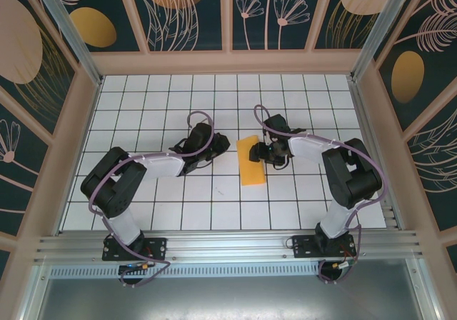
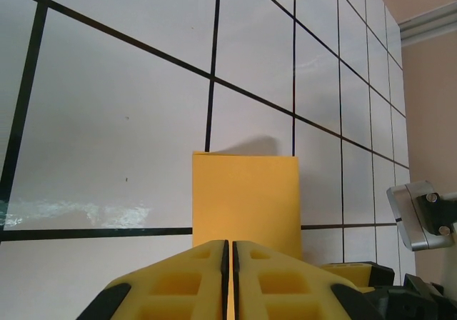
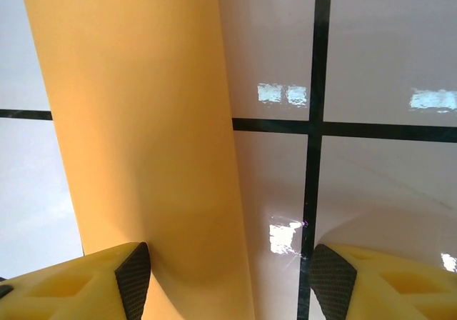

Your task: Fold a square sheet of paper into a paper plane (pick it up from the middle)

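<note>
Square sheet of paper [image 1: 252, 164] lies on gridded table [image 1: 143, 106].

The paper [image 1: 252, 164] is plain orange-yellow, the table [image 1: 143, 106] white with a black grid, the right gripper [image 3: 228, 273] yellow, seemingly black-tipped.

We look down on a white worktop [image 1: 143, 106] ruled into square tiles by thin black lines, glossy enough to throw back bright patches of light [image 3: 275, 93]. Walls close it in at nine, twelve and three o'clock: dark teal panels [image 1: 186, 13] set in pale pinkish frames, printed with orange ovals [image 1: 93, 26] and line-drawn flowers and leaves. At six o'clock we see a ribbed aluminium rail [image 1: 228, 245], with a grey metal sheet [image 1: 228, 295] beyond it.
</note>
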Tool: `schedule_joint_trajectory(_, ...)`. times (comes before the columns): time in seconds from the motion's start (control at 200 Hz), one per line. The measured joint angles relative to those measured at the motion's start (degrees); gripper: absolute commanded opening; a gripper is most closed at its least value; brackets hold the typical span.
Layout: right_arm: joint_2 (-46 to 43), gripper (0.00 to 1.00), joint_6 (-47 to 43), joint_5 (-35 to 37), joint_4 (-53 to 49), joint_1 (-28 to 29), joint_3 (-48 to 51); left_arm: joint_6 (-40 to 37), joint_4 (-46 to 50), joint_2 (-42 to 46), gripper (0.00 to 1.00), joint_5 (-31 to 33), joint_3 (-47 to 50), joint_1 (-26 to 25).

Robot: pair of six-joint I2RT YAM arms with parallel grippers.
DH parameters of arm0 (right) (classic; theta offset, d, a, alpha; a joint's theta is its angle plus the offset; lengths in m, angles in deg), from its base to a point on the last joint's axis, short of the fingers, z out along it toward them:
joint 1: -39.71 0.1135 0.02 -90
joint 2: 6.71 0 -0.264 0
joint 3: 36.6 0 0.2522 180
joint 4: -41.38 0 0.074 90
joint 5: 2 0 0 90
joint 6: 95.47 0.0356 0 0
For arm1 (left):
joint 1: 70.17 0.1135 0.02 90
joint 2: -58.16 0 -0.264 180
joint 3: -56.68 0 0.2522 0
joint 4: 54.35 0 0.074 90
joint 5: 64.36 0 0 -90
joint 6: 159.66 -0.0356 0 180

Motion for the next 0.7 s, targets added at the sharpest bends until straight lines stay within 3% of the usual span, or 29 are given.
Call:
schedule_joint_trajectory(0.305,0.7,0.66,-0.1,0.5,-0.9,0.0,-0.7,0.1,-1.2,-1.9,0.07,-4.4,-1.0,0.0)
schedule_joint_trajectory(0.701,0.8,0.66,1.6,0.7,-0.8,0.0,-0.8,0.9,-1.7,-6.2,0.07,-8.4,-3.5,-1.1)
